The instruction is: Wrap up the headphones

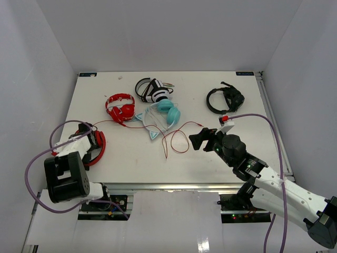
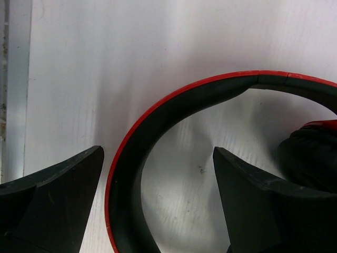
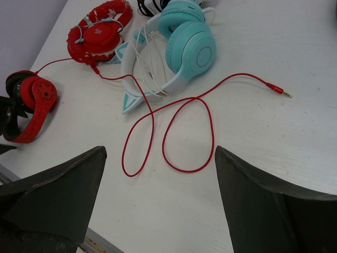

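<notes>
Closest to us, at the near left edge of the counter, the left pincer stands open. Its two dark fingers are spread to either side of the headband of the headphones. Only the left wrist view shows this: a strip of white counter lies between each finger and the black, red-trimmed band, so nothing is clamped. From above, the arm hides most of that, and we make out little more than a red ear cup beside it.

The right pincer hangs over the counter right of the middle, also spread wide and holding nothing. Its wrist view looks between the fingers at the thin red cable, which lies in two loose loops. The cable ends in a plug lying free. From above, the cable is only a faint line.

Farther out, the cable runs left past the teal pair and just beside the small red pair toward the headphones. At the back lie a white-and-black headset and, at far right, a black headset that we see only from above.
</notes>
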### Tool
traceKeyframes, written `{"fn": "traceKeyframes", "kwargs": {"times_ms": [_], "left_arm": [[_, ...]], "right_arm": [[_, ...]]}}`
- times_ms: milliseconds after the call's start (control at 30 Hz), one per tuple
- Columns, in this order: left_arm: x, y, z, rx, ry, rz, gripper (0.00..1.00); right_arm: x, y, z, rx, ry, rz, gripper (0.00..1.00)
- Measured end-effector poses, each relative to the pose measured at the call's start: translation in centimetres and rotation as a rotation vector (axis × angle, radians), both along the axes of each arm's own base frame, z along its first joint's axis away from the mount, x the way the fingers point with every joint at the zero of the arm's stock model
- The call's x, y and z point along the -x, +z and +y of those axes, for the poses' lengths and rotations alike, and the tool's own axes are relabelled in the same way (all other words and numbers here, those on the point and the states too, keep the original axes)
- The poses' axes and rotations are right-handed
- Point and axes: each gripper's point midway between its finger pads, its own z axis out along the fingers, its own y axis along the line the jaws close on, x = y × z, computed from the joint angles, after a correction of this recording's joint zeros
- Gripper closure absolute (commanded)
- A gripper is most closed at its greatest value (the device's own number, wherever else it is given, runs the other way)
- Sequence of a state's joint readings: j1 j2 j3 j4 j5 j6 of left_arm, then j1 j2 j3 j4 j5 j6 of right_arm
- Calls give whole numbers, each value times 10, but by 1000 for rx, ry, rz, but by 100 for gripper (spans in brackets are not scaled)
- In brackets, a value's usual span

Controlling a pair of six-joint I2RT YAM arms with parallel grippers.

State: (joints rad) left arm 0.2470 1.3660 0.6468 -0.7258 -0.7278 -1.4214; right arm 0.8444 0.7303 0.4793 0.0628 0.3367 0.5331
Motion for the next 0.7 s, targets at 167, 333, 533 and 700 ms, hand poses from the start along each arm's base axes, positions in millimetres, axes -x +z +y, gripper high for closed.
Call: {"fn": "traceKeyframes", "kwargs": {"times_ms": [167, 333, 533, 700], "left_arm": [[-8, -3, 2, -5, -25, -4, 13], [-10, -7, 5, -14, -70, 7, 20], [-8, -8, 11, -35, -91, 36, 81], [-17, -6, 14, -46, -79, -11, 100]], "right_arm": [[0, 0, 1, 0, 3, 1, 10], [0, -2, 1, 5, 3, 5, 10], [0, -4, 2, 10, 6, 11, 10], [0, -5, 2, 11, 6, 12, 10]]}}
